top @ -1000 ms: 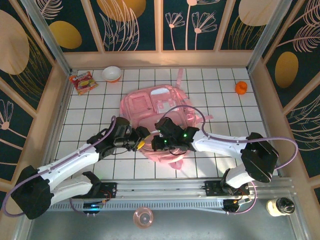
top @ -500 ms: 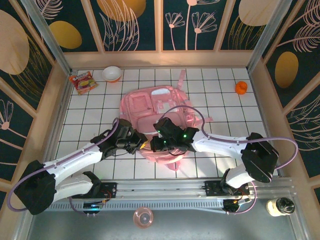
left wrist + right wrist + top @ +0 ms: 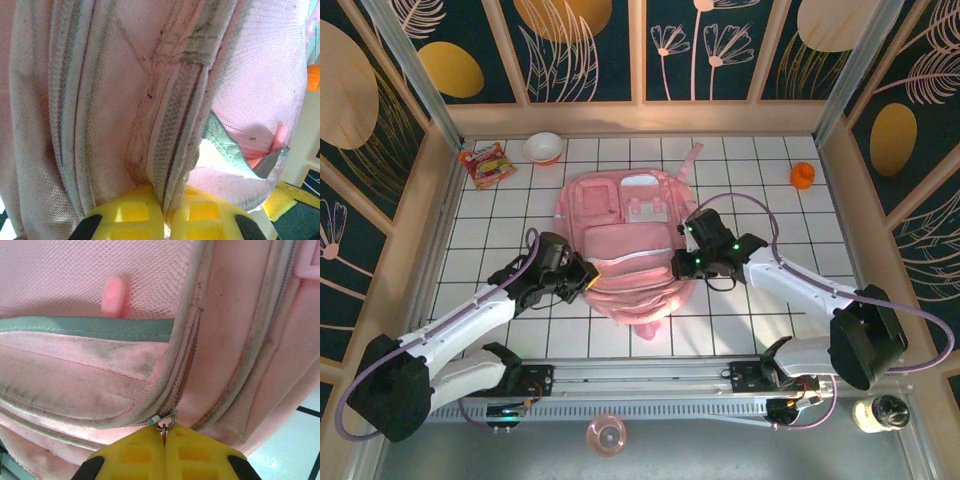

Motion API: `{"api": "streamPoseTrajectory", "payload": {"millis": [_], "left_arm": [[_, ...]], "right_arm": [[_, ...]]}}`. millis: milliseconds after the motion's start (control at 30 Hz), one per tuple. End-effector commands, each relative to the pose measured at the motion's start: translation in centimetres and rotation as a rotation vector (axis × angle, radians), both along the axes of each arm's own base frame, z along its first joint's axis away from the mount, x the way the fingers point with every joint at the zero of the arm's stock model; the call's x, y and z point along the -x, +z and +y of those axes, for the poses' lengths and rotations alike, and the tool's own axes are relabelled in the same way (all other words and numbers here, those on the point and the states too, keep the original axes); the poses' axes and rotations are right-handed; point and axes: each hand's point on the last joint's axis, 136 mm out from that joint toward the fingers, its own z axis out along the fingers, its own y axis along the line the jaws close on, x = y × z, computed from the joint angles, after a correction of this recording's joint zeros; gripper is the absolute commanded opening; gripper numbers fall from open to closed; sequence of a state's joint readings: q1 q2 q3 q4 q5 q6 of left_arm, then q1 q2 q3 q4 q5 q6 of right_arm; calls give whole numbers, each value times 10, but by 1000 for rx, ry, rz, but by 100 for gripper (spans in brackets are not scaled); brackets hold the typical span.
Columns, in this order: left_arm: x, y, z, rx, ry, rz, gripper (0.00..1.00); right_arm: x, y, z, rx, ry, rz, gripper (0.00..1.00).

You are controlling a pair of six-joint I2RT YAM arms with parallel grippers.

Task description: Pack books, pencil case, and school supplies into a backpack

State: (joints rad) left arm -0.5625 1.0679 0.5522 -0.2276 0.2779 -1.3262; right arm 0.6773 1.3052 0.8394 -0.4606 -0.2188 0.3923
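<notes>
Since a second ago both arms have swung apart, and the backpack (image 3: 630, 250) now lies flatter, mid-frame on the tabletop (image 3: 790, 230). At its left edge my left jaws are pressed together on a fold of the zip seam (image 3: 172, 130). At its right edge my right jaws are pinching the small metal zip pull (image 3: 163, 426). I read this as working the main zip. I'd keep the left grip as an anchor, cloth taut, and draw the pull along the curve of the track so the ring doesn't slip out. Bowl (image 3: 542, 147) and snack packet (image 3: 485, 163) sit upper left, close together.
</notes>
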Motion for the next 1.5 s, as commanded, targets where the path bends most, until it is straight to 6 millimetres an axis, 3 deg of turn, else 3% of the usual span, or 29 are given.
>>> {"api": "streamPoseTrajectory", "payload": {"millis": [0, 100, 167, 233, 333, 467, 667, 767, 833, 933, 1000, 1200, 1333, 1467], "left_arm": [[-4, -6, 26, -109, 64, 3, 0], [-4, 3, 11, -14, 59, 16, 33], [-2, 14, -1, 33, 45, 6, 47], [4, 22, -15, 44, 15, 1, 55], [20, 26, -43, 84, -45, 32, 58], [25, 19, -63, 98, -79, 54, 57], [1, 21, -80, 99, -62, 17, 56], [-9, 21, -85, 123, -28, -1, 52], [-10, 16, -85, 137, -4, 9, 42], [-8, 9, -77, 110, 15, 20, 17], [-4, 6, -68, 70, 18, 21, 1], [10, -5, -39, -30, 4, 19, 0], [21, -11, -35, -41, -37, 38, 0], [25, -10, -43, -30, -109, 38, 0]], "right_arm": [[10, -1, -9, 45, 32, 15, 0], [20, 7, 18, -9, 68, 2, 0], [27, 4, 28, -14, 77, 12, 0], [31, 2, 36, -21, 83, 19, 0], [33, 6, 46, -45, 90, 21, 0], [37, 16, 57, -88, 99, 12, 0], [45, 24, 65, -124, 133, 1, 0], [47, 20, 60, -109, 143, -8, 0], [46, 18, 54, -94, 145, -4, 0], [39, 16, 42, -70, 140, -10, 0], [30, 14, 26, -44, 119, -13, 0], [-8, 5, -34, 44, 14, -31, 0], [-34, 6, -47, 45, -18, -56, 0], [-56, 3, -52, 69, -79, -60, 0]]}}
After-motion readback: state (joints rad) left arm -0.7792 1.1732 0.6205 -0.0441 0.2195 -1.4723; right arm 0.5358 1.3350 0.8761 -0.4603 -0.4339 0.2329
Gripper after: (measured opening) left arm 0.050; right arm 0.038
